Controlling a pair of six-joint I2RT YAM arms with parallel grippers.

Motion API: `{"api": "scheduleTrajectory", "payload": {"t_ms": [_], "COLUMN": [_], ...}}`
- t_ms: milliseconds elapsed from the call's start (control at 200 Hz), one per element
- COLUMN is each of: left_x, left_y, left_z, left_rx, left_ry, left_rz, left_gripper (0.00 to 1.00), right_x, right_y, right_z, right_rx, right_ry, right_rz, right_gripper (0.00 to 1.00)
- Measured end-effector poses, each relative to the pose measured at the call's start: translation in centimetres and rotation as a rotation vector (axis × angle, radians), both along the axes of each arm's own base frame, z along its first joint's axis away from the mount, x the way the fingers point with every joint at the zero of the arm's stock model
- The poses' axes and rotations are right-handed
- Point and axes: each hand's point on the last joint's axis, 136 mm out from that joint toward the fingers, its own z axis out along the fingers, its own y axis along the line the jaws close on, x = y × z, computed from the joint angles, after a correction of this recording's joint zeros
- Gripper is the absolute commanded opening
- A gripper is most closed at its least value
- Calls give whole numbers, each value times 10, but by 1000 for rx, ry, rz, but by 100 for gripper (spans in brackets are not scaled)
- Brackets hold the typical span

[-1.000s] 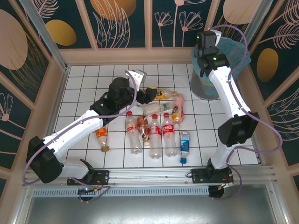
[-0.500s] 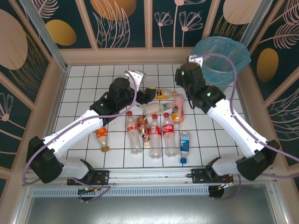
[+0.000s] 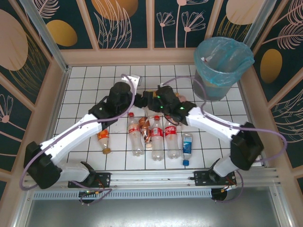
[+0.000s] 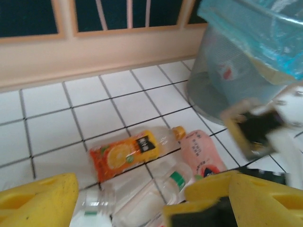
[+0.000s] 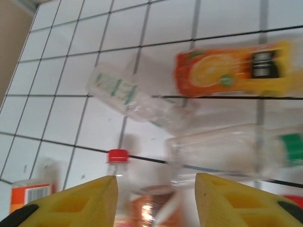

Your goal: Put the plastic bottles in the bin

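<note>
Several plastic bottles [image 3: 156, 137] lie side by side on the white tiled floor, with an orange-labelled one [image 3: 104, 139] off to the left. The bin [image 3: 222, 66], grey with a blue bag, stands at the back right. My left gripper [image 3: 141, 98] hovers open over a clear green-labelled bottle [image 4: 161, 194], beside an orange juice bottle [image 4: 128, 153] and a pink one [image 4: 203, 153]. My right gripper [image 3: 150, 100] is close beside it, open, well above the pile. Between its yellow fingers [image 5: 71, 203] I see a red-capped bottle [image 5: 118, 156] and a clear bottle [image 5: 222, 151]. Neither gripper holds anything.
A wooden rim and patterned walls [image 3: 123, 28] enclose the tiled floor. The bin wall [image 4: 236, 85] rises just right of the pile. The two wrists nearly touch over the bottles. Bare tiles [image 3: 85, 85] spread to the left and behind.
My right arm has swung from above the bin down and left to the bottle pile, its jaws narrowing a little. The left arm has barely shifted.
</note>
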Motion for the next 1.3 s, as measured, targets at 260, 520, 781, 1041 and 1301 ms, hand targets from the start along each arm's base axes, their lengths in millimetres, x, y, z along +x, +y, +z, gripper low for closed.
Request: {"api": "scheduleTrajectory", "payload": {"t_ms": [260,520,781,1041,1301], "left_x": [-49,-79,-89,-87,-86], "left_y": [82,123,134,132,131], "left_z": [-33,-75,-92,-95,-95], "left_rx": [-35,-32,-21,-12,-11], "left_ry": [85,172,182,185,182], "left_rz": [228,343,354,352,351], "left_gripper": [82,81,82,83,83], "right_x": [24,27,22,20,14], "right_y": [102,128,125,118,116], "right_z": [-32,-85,-114,-121,-140], "right_rx": [-49,-150,-239,-290,-312], "right_ry": [105,231,313,336,384], "right_rz": [151,219,234,228,240], "right_gripper": [47,47,48,51,48]}}
